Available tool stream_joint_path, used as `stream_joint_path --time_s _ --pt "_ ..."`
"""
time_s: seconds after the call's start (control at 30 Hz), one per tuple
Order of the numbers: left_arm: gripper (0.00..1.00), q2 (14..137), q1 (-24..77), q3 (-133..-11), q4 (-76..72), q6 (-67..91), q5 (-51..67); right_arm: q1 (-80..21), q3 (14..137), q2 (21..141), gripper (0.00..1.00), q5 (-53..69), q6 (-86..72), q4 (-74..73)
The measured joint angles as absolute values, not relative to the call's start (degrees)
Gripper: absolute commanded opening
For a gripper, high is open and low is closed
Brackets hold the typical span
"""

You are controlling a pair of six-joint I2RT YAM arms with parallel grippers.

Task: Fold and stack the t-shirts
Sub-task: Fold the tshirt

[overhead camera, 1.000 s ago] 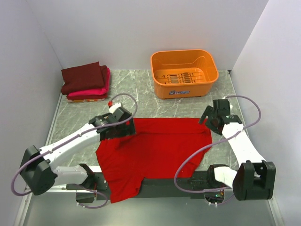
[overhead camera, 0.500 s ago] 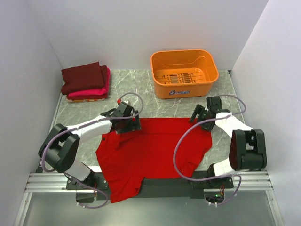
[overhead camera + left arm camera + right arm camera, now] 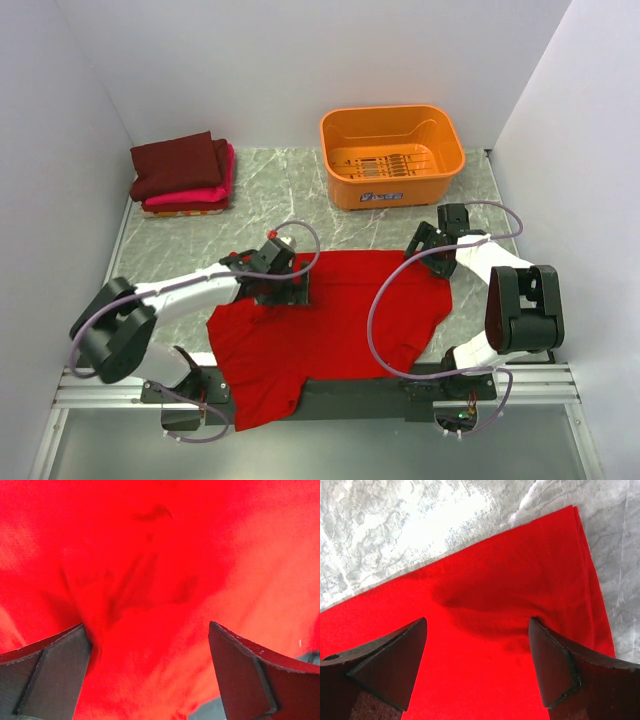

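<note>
A bright red t-shirt (image 3: 340, 320) lies spread across the middle of the table, its lower part hanging over the near edge. My left gripper (image 3: 290, 285) is low over the shirt's far left part, open. Red cloth (image 3: 160, 555) fills the left wrist view, rumpled between the left gripper's (image 3: 150, 645) spread fingers. My right gripper (image 3: 425, 250) is at the shirt's far right corner, open. In the right wrist view a shallow crease of the red cloth (image 3: 510, 595) lies between the right gripper's (image 3: 477, 645) fingers. A folded dark maroon shirt (image 3: 178, 163) rests on a folded hot pink one (image 3: 205, 192) at the far left.
An orange plastic basket (image 3: 392, 155) stands at the back, right of centre. White walls close in the table on three sides. Grey marbled tabletop (image 3: 420, 520) shows beyond the shirt's far edge.
My left gripper has moved right along the shirt's far edge, and the cloth there has shifted inward. The right arm has drawn in, its gripper lower at the far right corner.
</note>
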State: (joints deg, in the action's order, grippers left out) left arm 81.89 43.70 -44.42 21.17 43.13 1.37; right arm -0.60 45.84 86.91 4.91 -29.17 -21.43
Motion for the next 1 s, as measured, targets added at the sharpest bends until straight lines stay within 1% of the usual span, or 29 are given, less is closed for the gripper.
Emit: stream_joint_path --time_s 0.2,0.47,0.6,0.77,1.0 --pt "0.99 76.7 48.1 -44.2 24.8 43.7 1.3 -0.6 45.8 86.9 0.89 4.6 -29.1 -21.4" --pt "0.99 74.3 51.4 -41.7 24.1 41.6 6.5 -0.6 45.8 86.8 0.89 3.9 -29.1 -21.5" --pt "0.99 74.2 52.6 -41.7 24.4 41.1 6.5 -0.6 45.8 86.6 0.89 3.5 -28.9 -21.8" --pt "0.99 76.5 53.8 -43.7 26.4 41.5 2.1 -0.6 45.7 86.1 0.89 2.6 -28.7 -22.5" --pt "0.99 75.2 52.4 -46.8 29.8 44.6 -9.6 -0.6 45.7 85.3 0.89 2.3 -28.4 -23.4"
